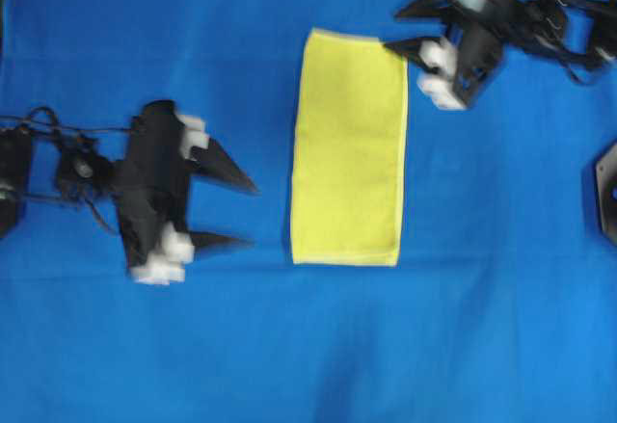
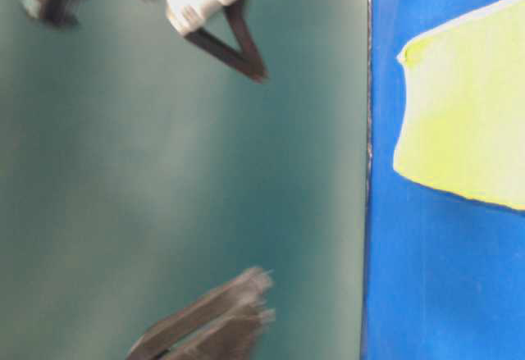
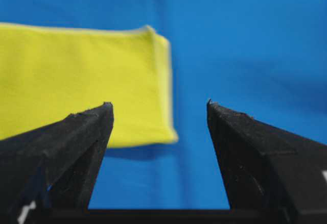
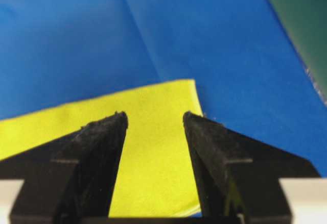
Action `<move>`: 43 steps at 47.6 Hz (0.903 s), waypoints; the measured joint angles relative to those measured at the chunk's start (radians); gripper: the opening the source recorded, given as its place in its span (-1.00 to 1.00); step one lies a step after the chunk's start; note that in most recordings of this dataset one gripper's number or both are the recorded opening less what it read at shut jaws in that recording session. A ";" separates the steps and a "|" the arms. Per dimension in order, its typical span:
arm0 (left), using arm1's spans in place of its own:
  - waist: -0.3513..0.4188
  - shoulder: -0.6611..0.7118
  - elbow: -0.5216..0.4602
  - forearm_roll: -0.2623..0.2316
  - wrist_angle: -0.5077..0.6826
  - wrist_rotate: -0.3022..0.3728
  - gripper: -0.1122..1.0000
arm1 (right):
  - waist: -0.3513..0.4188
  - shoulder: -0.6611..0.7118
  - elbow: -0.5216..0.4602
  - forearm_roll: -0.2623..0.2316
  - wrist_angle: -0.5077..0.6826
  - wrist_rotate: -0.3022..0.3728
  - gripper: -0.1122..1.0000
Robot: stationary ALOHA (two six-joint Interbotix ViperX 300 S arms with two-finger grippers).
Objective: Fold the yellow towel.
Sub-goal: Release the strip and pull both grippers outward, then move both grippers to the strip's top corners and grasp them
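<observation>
Blue cloth (image 1: 308, 346) covers the bench, and one yellow towel (image 1: 349, 148) lies flat at its middle as a tall narrow rectangle, apparently already folded once in half. Further folds may remain. Two grippers: the left gripper (image 1: 241, 213) sits well left of the towel, the right gripper (image 1: 400, 28) at its upper right corner, both spread wide and empty.

Overhead view straight down on the blue cloth (image 1: 145, 346), table-level view turned sideways, close beside its edge, each wrist view low over its own claw's fingers, facing forward, all four sharing the yellow towel (image 1: 349, 148), nearest in the wrist views
</observation>
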 measured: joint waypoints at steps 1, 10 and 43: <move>0.014 -0.029 0.023 0.000 -0.014 0.011 0.47 | 0.000 -0.025 0.017 0.005 -0.008 0.000 0.16; 0.115 -0.236 0.149 0.000 -0.061 0.054 0.47 | 0.023 -0.239 0.150 0.043 -0.032 0.003 0.15; 0.204 -0.407 0.305 -0.002 -0.127 0.038 0.47 | 0.049 -0.354 0.291 0.083 -0.094 0.031 0.15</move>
